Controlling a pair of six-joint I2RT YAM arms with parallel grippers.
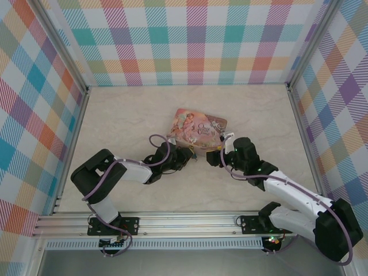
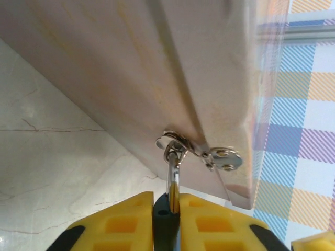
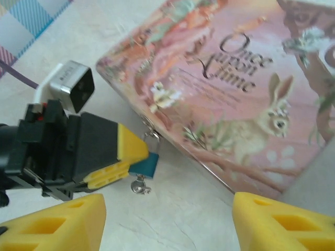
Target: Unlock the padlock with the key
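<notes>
Evidently bracing it, the left pincer (image 3: 128, 164) clamps the tiny blue padlock (image 3: 145, 166) at the pink tin (image 3: 225, 104)'s near edge, while the right pincer (image 3: 167, 225) gapes beside the silvery key (image 3: 140, 185).

Bright even light, soft shadows, wrist close-ups mostly clear

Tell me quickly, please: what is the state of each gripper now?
Left gripper: closed on the padlock.
Right gripper: open, holding nothing.
</notes>
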